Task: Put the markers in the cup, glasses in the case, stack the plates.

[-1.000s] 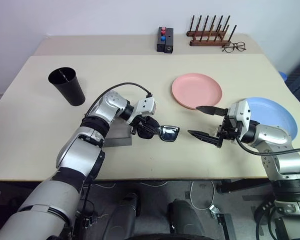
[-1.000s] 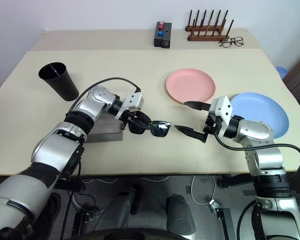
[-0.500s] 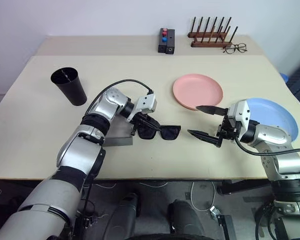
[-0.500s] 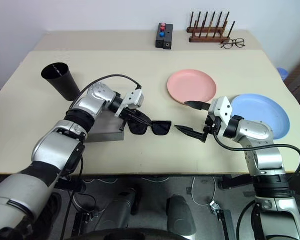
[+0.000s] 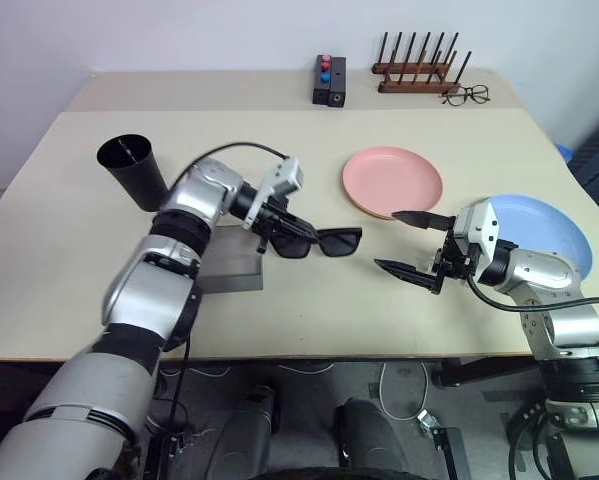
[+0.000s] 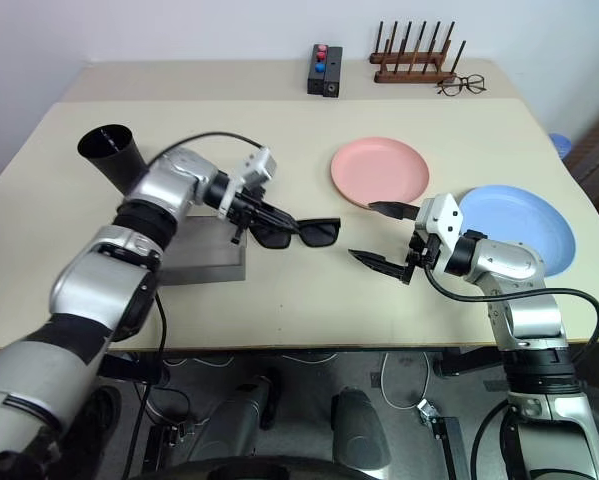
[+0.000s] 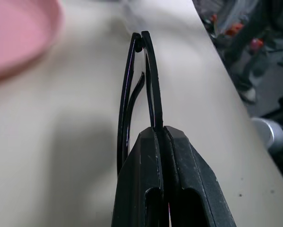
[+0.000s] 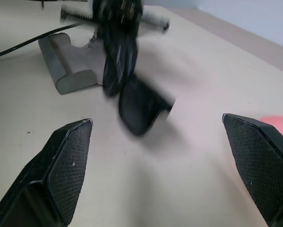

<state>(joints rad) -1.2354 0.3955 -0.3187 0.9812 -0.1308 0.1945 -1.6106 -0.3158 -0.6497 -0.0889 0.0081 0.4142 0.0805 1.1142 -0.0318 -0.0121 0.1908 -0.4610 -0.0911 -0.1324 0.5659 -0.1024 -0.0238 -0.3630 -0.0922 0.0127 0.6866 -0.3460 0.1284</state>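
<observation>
A robot test lab is showing here: a plain beige bench is standing against a bare white wall, with loose cables trailing over the grey floor beneath.

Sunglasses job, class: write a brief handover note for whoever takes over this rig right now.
Left gripper: jaws shut on the sunglasses, held just above the table.
Right gripper: jaws open, holding nothing, near the pink plate.
Grey case lies under the left arm.
Blue plate sits apart from the pink one.
Black cup stands at the table's left; its contents cannot be seen.
Left: sunglasses into the case, plates stacked.
</observation>
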